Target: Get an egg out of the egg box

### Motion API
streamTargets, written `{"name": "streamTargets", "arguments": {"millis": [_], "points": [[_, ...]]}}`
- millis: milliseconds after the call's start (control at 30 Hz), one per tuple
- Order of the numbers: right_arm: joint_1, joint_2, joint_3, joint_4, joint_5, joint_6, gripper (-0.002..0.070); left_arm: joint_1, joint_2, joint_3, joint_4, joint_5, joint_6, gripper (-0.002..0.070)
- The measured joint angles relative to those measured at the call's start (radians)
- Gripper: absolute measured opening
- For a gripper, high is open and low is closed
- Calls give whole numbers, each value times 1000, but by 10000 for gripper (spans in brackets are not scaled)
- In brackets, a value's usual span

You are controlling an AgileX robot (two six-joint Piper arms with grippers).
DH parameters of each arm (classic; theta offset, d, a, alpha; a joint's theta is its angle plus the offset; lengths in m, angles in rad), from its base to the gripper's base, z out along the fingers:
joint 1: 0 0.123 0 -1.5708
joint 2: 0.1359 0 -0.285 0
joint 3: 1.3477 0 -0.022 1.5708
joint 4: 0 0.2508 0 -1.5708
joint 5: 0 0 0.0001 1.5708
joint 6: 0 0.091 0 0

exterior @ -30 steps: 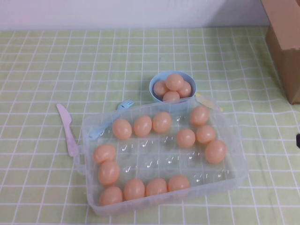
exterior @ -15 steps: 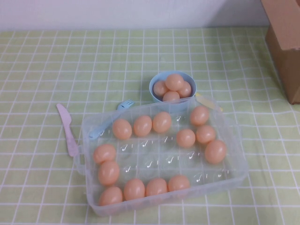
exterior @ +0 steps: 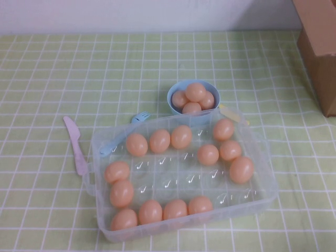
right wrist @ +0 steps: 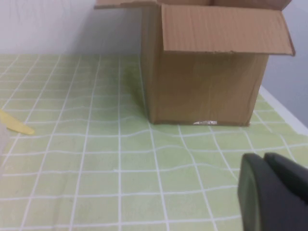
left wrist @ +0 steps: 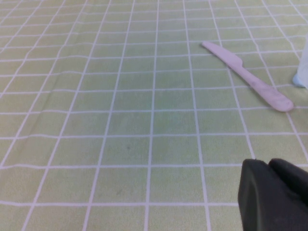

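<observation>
The egg box (exterior: 265, 173) is a clear plastic case lying open in the middle of the table, with several tan eggs (exterior: 181, 136) in its cells and a handle on its left side. Neither gripper shows in the high view. My left gripper (left wrist: 267, 163) hangs over bare green cloth left of the box, with its fingers together and empty. My right gripper (right wrist: 263, 156) hangs over the cloth at the right, near the cardboard box, with its fingers together and empty.
A light-blue bowl (exterior: 175, 107) holding several eggs stands just behind the egg box. A pink plastic knife (exterior: 75, 144) lies left of the box and shows in the left wrist view (left wrist: 248, 76). A blue fork (exterior: 137, 118) and a yellow utensil (exterior: 231, 112) lie by the bowl. A cardboard box (exterior: 317, 47) stands at the back right and shows in the right wrist view (right wrist: 207, 72).
A dark bit of the right arm at the right edge of the high view one second ago has gone out of view. Nothing else moved.
</observation>
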Motion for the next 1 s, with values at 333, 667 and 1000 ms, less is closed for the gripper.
{"name": "streamTargets", "arguments": {"millis": [333,667,1000], "points": [[-2,0,0,109,180,-66,-17,0,0,0,0,0,0,-3],[-2,0,0,117,195,-84,-17,0,0,0,0,0,0,-3],[-2,0,0,118,195,-84,-17,0,0,0,0,0,0,-3]]}}
